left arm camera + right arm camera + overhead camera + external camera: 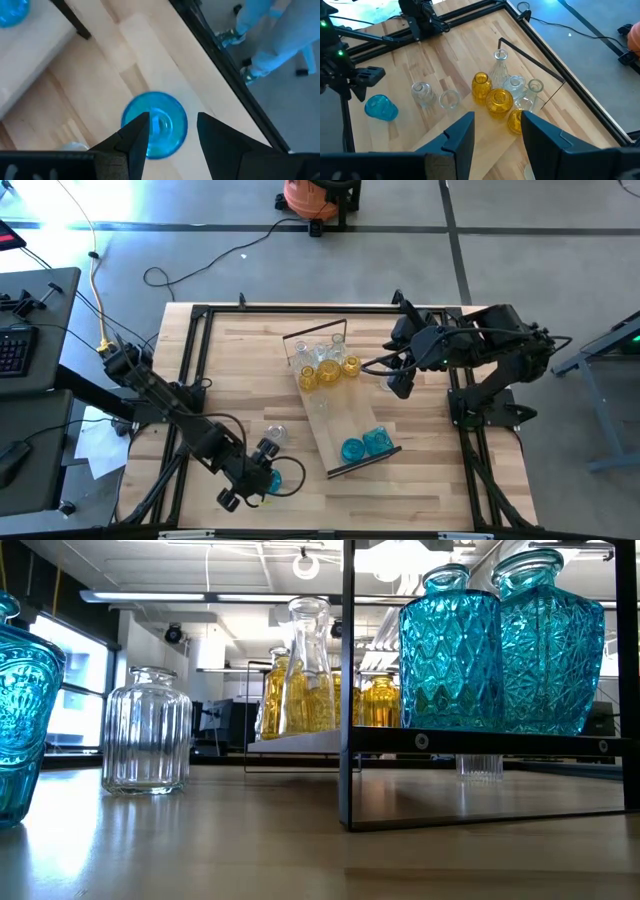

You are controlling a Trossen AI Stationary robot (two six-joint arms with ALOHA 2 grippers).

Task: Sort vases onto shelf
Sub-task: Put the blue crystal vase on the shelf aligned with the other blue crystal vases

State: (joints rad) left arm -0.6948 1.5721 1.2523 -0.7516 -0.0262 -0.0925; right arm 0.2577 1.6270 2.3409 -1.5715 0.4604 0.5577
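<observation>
faceted blue glass vase [18, 710], ribbed clear vase [147, 730]

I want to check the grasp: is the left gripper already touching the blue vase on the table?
No. In the left wrist view the left gripper hangs open above the blue vase, one finger overlapping its rim; the low view shows no finger at the vase.

Pale wood tabletop [420, 480] sits in a black metal frame [300, 308] on a grey floor. Orange shop vac [312, 198] at the far side, keyboard [14, 348] on a dark desk [40, 300] off left, yellow cable [97, 290] trailing by it.
</observation>
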